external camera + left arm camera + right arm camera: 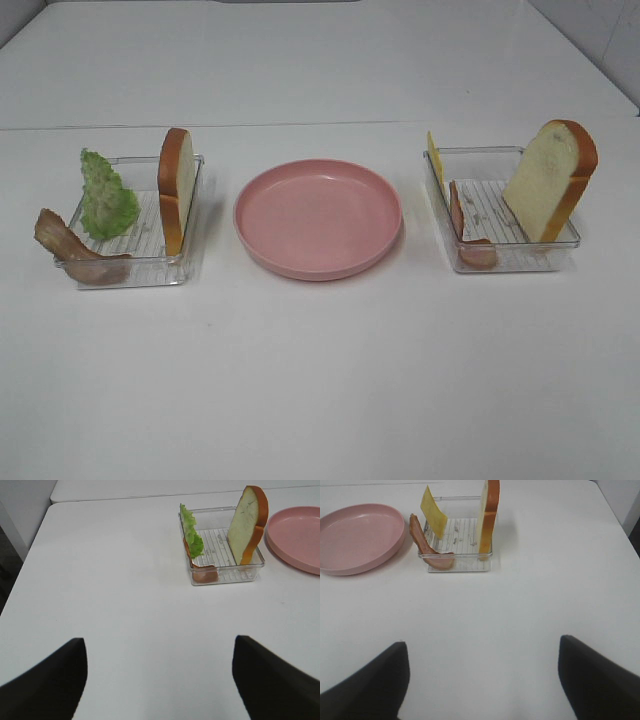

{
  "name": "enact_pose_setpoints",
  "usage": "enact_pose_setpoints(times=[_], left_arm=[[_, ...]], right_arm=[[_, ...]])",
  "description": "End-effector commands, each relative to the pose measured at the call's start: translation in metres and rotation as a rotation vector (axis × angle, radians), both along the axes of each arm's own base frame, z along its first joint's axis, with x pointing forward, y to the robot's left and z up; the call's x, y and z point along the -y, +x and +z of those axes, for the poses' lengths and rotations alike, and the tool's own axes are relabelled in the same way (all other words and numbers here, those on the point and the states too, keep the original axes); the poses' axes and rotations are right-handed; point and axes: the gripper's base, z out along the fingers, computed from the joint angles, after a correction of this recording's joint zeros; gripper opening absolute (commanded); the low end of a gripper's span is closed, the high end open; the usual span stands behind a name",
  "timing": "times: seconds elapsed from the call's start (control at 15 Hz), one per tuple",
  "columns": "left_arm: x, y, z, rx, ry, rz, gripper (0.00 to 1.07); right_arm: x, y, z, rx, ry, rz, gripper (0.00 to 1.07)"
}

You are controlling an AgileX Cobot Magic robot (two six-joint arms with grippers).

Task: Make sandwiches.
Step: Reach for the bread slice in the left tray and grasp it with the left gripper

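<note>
No stacked sandwiches show; the toy parts stand apart in two clear trays. In the left tray (pixel 130 278) a bread slice (pixel 176 188) stands upright beside a lettuce leaf (pixel 107 195), and a meat strip (pixel 70 250) hangs over the rim. In the right tray (pixel 520 265) are a bread slice (pixel 550 180), a cheese square (pixel 435 158) and a meat strip (pixel 462 225). My left gripper (pixel 160 645) is open and empty, well short of its tray (pixel 225 575). My right gripper (pixel 482 645) is open and empty, short of its tray (pixel 460 565).
A round pink plate (pixel 318 215) sits between the two trays with nothing on it. It also shows at the edge of the left wrist view as the plate (pixel 297 535) and in the right wrist view as the plate (pixel 357 535). White tabletop lies all around.
</note>
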Motion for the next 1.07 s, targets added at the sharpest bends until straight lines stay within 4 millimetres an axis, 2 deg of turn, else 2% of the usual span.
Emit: enact_pose_setpoints(times=[0.07, 1.07], left_arm=[[0.0003, -0.003, 0.0, 0.03, -0.005, -0.007, 0.76], [0.0003, -0.003, 0.0, 0.03, -0.005, -0.007, 0.76]], right_arm=[[-0.0002, -0.0013, -0.0001, 0.023, -0.005, -0.002, 0.78], [-0.0002, -0.0013, -0.0001, 0.023, -0.005, -0.002, 0.78]])
